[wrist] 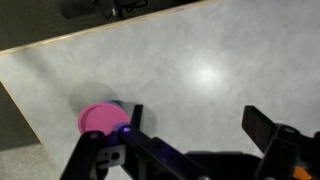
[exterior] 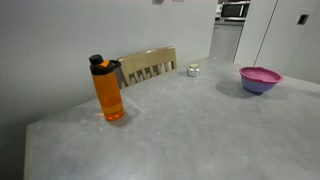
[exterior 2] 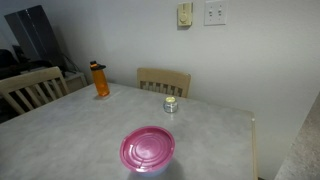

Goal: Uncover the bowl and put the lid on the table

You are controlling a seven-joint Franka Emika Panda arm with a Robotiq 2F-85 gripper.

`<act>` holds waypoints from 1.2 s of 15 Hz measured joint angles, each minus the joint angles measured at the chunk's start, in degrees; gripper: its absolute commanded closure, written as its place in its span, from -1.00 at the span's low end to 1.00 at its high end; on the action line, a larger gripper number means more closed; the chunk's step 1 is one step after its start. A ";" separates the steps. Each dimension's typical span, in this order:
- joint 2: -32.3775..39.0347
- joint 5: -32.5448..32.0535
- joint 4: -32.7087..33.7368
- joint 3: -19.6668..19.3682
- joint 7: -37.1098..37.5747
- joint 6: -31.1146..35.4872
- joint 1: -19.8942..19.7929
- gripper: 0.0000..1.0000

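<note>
Table (exterior 2: 60, 130) open; lid (exterior 2: 148, 149) caps bowl (exterior: 259, 86) near edge.

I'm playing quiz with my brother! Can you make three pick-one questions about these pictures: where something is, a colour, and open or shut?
1. Where is the pink lid? A) on a chair B) on the blue bowl C) on the floor
2. What colour is the tall bottle? A) green B) white C) orange
3. How is the gripper? A) open, holding nothing B) shut on the lid C) shut on the bottle

1 B: it covers the bowl in both exterior views.
2 C: its body is orange.
3 A: the wrist view shows it spread wide.
</note>
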 measured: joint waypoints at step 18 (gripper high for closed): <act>1.09 -6.99 -8.56 -9.96 -6.65 22.08 -6.10 -1.00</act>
